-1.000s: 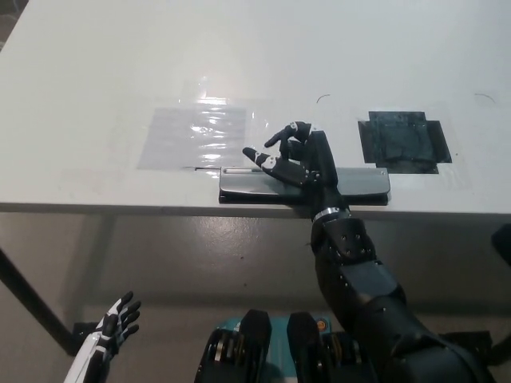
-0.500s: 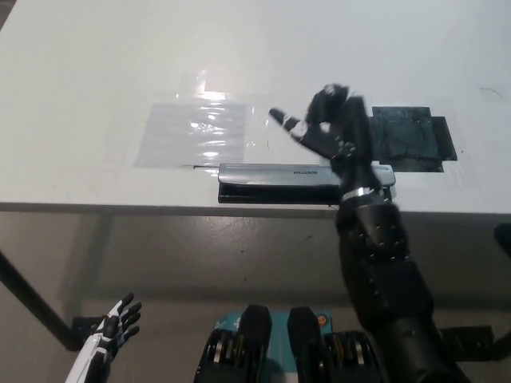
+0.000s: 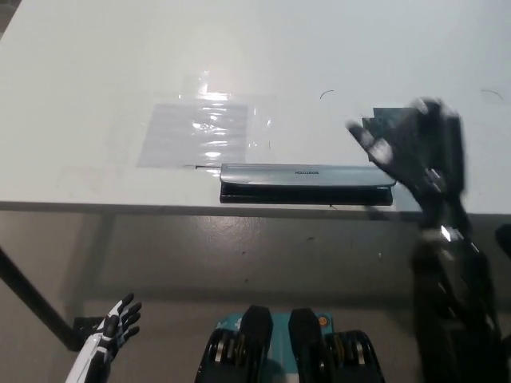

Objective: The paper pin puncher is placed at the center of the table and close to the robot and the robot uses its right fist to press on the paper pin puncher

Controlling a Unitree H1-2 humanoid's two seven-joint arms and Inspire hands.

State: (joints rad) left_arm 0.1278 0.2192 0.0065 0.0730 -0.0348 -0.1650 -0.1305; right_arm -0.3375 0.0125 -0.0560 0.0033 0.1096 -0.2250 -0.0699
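The paper pin puncher [image 3: 306,183], a long grey bar on a black base, lies along the white table's [image 3: 96,72] near edge at the middle. My black right hand [image 3: 411,148] is raised to the right of the puncher's right end, apart from it and blurred by motion, with fingers curled, so it is closed and holds nothing. It covers most of the dark square patch on the table. My white left hand [image 3: 116,323] rests low at the bottom left, below the table, fingers apart.
A clear plastic sheet [image 3: 200,132] lies flat on the table, left of and behind the puncher. A dark table leg [image 3: 32,299] slants at the lower left. The floor [image 3: 239,255] shows in front of the table edge.
My right hand has lifted off the puncher and swung right, clear of its right end. The puncher's bar now shows in full. The left hand has not moved.
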